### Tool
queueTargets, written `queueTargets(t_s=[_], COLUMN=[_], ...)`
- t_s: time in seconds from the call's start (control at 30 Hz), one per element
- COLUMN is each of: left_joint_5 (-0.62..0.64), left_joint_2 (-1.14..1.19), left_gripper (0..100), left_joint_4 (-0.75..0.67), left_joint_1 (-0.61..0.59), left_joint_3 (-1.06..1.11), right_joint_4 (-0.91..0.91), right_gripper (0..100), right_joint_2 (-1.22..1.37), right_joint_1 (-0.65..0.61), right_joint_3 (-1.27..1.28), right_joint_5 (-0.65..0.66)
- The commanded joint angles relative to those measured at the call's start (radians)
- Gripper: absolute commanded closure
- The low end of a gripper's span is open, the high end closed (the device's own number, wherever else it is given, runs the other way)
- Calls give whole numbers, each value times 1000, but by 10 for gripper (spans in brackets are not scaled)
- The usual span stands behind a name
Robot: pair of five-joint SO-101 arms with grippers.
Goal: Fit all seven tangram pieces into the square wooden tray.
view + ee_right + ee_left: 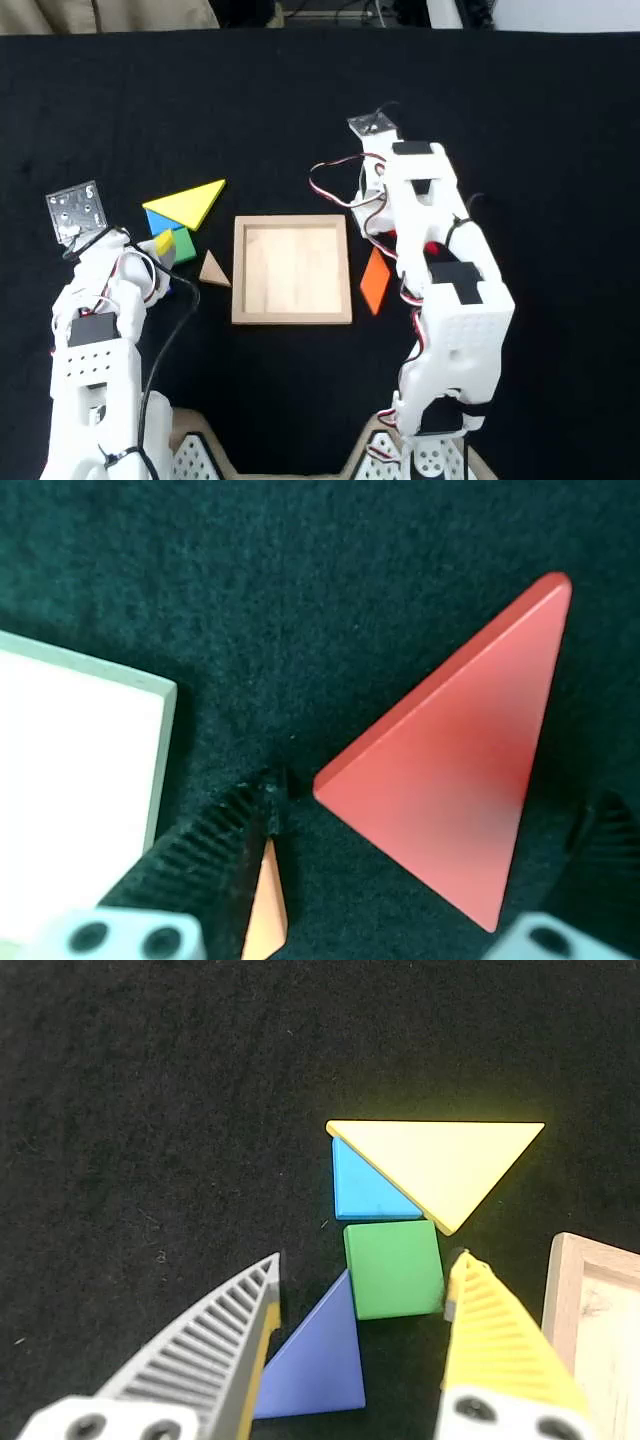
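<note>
Left end effector (pixel 367 1263), spread, straddles the green square (pixel 393 1270); right end effector (pixel 435 805), spread, straddles the red triangle (pixel 455 750).

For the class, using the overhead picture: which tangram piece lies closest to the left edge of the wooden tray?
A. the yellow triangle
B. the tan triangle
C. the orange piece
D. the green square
B: the tan triangle lies just off the left rim of the wooden tray. The yellow triangle and green square lie farther out, and the orange piece is on the opposite side.

Pale bare wood tray (pixel 292 317), fuzzy matt black cloth (pixel 300 120), smooth red triangle (pixel 460 760)
</note>
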Motion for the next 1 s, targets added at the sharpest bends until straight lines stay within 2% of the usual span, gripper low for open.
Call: queueTargets(t_s=[0.0, 0.23, 0.37, 0.5, 0.83, 0.9, 0.97], left_joint_5=[0, 0, 0, 0, 0, 0, 0], left_joint_2=[-18, -18, -18, -18, -20, -20, -23], left_gripper=[737, 737, 737, 737, 737, 737, 737], left_joint_4=[-2, -2, -2, -2, -2, -2, -2], left_joint_1=[2, 2, 2, 2, 2, 2, 2], left_joint_3=[-8, -5, -5, -5, -5, -4, -4], right_joint_4=[-21, -14, -20, -21, -15, -3, 37], right_gripper=[577, 586, 695, 782, 780, 740, 646], right_joint_2=[-7, -2, -2, -2, -2, -10, -10], right_joint_1=[6, 8, 28, 37, 38, 32, 31], right_joint_3=[-61, -64, -64, -64, -70, -68, -79], right_joint_5=[-6, -6, -3, 57, 57, 55, 34])
